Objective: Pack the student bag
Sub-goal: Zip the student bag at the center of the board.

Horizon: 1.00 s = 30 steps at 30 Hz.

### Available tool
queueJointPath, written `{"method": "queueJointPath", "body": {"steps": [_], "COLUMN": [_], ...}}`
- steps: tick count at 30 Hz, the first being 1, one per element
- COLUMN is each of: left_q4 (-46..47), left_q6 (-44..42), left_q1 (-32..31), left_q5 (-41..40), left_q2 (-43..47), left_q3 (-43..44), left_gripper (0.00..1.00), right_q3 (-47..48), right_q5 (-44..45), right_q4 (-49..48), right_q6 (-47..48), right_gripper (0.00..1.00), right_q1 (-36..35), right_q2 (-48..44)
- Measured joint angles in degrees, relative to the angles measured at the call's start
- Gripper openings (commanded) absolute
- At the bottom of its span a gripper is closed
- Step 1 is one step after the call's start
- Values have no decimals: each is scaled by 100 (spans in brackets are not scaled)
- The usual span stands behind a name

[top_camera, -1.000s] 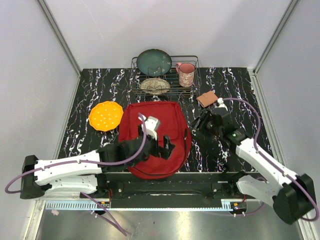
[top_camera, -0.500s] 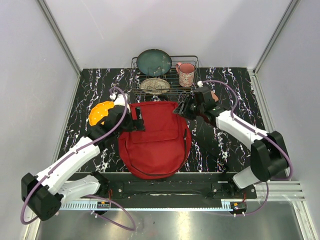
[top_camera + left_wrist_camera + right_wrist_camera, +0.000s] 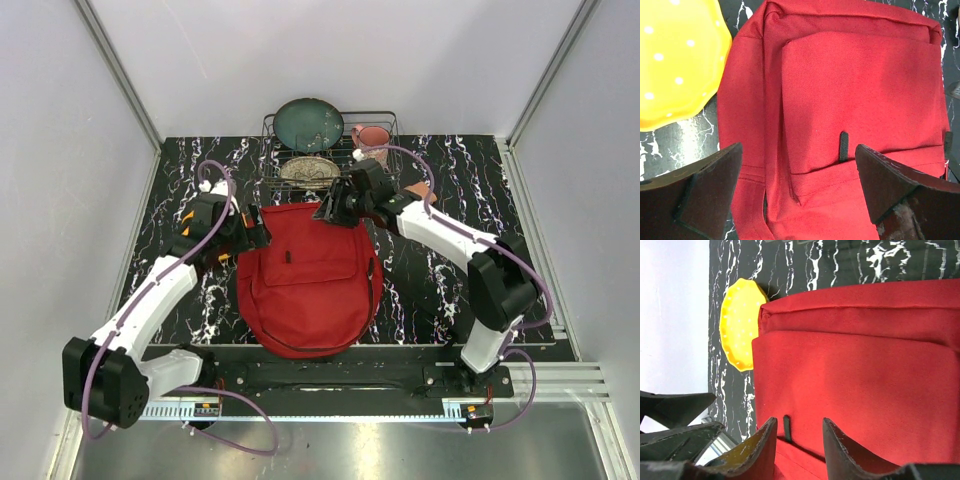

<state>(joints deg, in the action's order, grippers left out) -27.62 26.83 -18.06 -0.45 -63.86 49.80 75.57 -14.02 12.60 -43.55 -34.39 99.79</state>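
The red student bag (image 3: 310, 285) lies flat in the middle of the table, front pocket up. It fills the left wrist view (image 3: 855, 100) and the right wrist view (image 3: 865, 380). My left gripper (image 3: 252, 238) is at the bag's far left corner, wide open and empty (image 3: 797, 150), over the pocket's black zipper pull (image 3: 843, 146). My right gripper (image 3: 335, 208) hovers at the bag's far edge, jaws a little apart and empty (image 3: 799, 429), just above the red fabric beside the black zipper pull (image 3: 787, 429).
A yellow dotted plate (image 3: 187, 222) lies left of the bag, mostly under my left arm (image 3: 675, 60) (image 3: 740, 325). A wire dish rack (image 3: 270, 150) at the back holds a green plate (image 3: 308, 124), a patterned plate (image 3: 310, 170) and a pink mug (image 3: 375, 134). A brown item (image 3: 420, 188) lies right of it.
Both arms swung away from the near edge. The left gripper went from over the bag's middle to its far left corner. The right gripper went from the bag's right side to its far edge.
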Motion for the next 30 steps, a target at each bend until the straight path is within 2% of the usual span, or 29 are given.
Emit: {"method": "queueJointPath", "body": {"steps": [10,17,22,23,25,26,29,30], "left_q4": [588,876,1106,1147,1165,1198,1290,1340], "left_q6": [26,195,313,326,354,367,411,426], "left_q1": [175,177,179,179,179,179,179,179], "left_q5": [866,1054,1117,1121,1126,1128,1141,1143], "left_q2": [-247,-391,-579,-621,-684,-704,-791,-826], "left_q3": [-509,-789,-876,-894,-935,-962,-1021,-1045], "left_gripper": [99,98,86,79,74,66,58,53], "right_q3": [1147,1401,1591,1591,1591,1591,1591,1591], "right_q5": [282,483,710,756,872,890,946,990], "right_q4": [446,894,1165,1220,1266,1268,1307,1318], "right_q6": [28,24,-2,-24,-50,-66,-109,-120], "right_gripper": [45,43,42,42,41,41,41,41], "right_q1": [-647,-1003,-1283,-1338,-1410,-1425,-1451,-1469], "right_q2": [968,1349,1561,1567,1567,1567,1567,1567]}}
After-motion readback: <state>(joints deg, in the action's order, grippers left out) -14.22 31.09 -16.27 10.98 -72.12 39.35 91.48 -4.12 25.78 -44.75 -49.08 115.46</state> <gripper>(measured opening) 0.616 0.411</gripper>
